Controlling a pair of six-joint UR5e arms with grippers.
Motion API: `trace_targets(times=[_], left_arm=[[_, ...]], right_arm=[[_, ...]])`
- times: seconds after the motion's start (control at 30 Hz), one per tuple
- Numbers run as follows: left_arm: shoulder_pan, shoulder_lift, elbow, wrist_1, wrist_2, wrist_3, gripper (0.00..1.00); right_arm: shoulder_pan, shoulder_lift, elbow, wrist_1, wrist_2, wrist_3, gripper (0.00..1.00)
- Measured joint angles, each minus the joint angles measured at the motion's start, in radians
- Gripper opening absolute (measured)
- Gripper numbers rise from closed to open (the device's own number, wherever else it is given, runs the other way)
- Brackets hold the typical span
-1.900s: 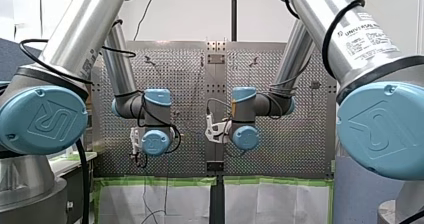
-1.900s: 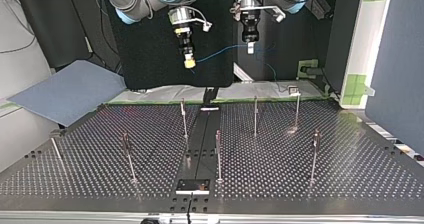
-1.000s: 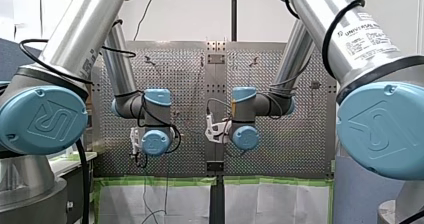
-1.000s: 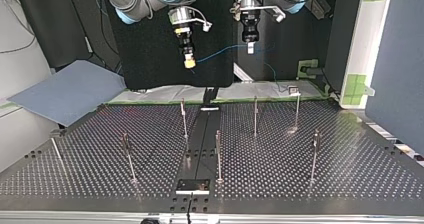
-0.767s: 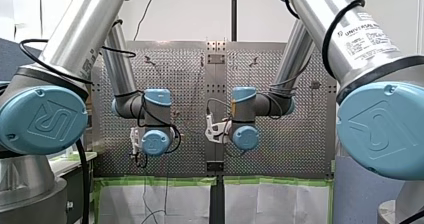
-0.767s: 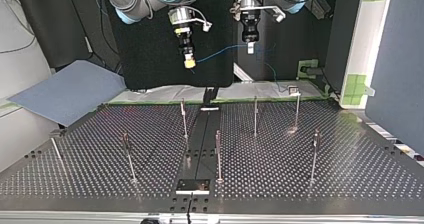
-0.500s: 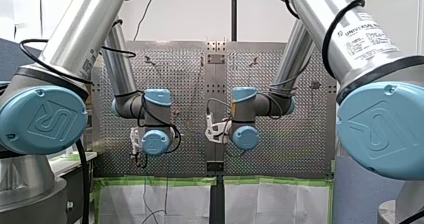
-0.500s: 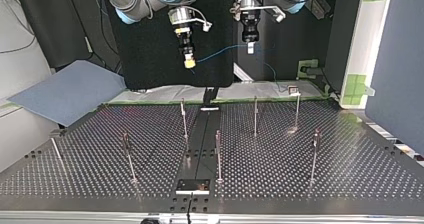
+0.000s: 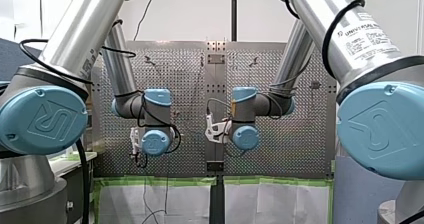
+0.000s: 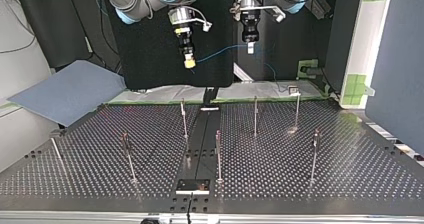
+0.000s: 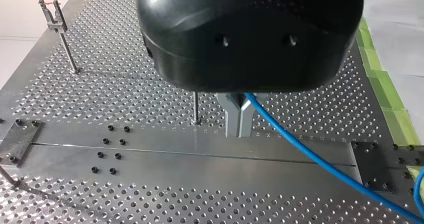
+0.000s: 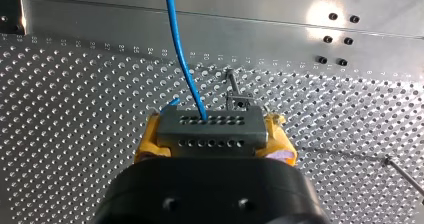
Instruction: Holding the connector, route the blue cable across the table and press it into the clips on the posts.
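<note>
Aloft, right end effector (image 10: 189,62) clamps connector (image 12: 210,127).

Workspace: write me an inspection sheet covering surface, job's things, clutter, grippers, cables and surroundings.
Surface: perforated table, metal strip down its middle.
Job's things: grey connector and blue cable, both held above the table; upright posts, none holding the cable.
Clutter: nothing seen.
Grippers: right gripper, yellow pads, shut on the connector; left gripper, metal fingers, shut on the blue cable.
Cables: blue cable spans the grippers and trails past the left one; black cables along the arms.
Surroundings: grey-blue sheet beside the table at the top view's left; green tape on a panel at its right.
</note>
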Motion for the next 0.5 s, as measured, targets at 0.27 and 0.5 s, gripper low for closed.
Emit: trace_targets(times=[0.27,0.5], left_arm=[[0.0,0.0,0.0,0.0,0.0,0.0,0.0],[0.009,-0.034,0.023,-0.032,0.014,0.006,0.0]], right_arm=[[0.0,0.0,0.0,0.0,0.0,0.0,0.0],[0.0,0.0,0.0,0.001,0.0,0.0,0.0]])
